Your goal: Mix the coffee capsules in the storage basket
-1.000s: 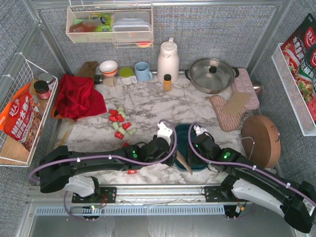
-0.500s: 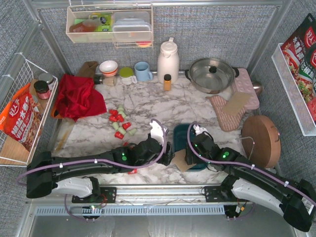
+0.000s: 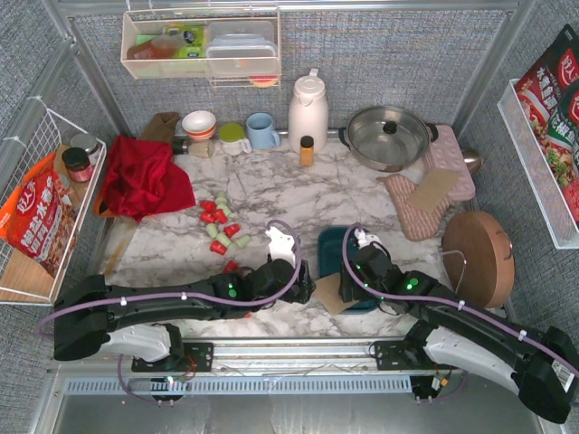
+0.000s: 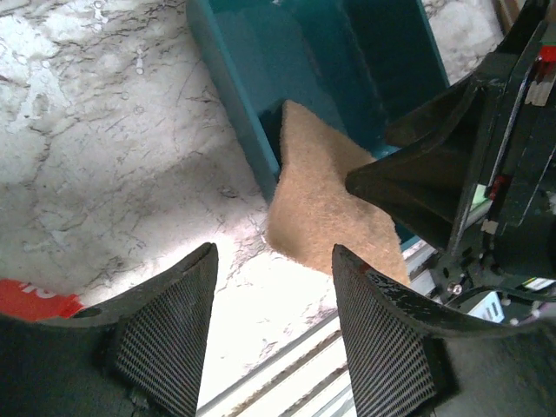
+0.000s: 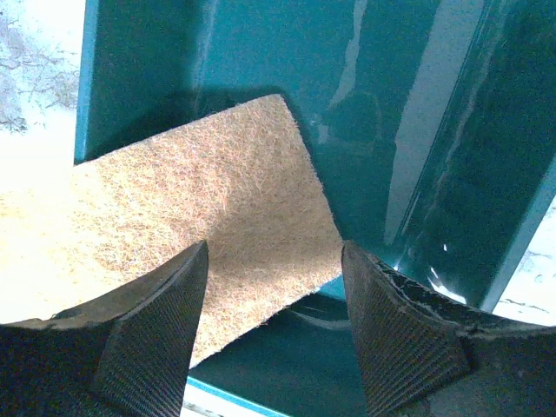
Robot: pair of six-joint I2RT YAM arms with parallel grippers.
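One teal storage basket (image 3: 331,246) sits on the table (image 3: 271,185), with one tan fibre pad (image 4: 326,208) propped over its near-left corner. About a dozen coffee capsules (image 3: 222,226) — red and mint — lie left of the basket, outside it. The fingers of the left gripper (image 4: 274,256) and the right gripper (image 5: 274,252) stand apart, gripping nothing.

Marble worktop (image 3: 271,190) carries red cloth (image 3: 145,176) at left edge, coffee capsules (image 3: 220,221) mid-left, storage basket (image 3: 330,244) near front edge.
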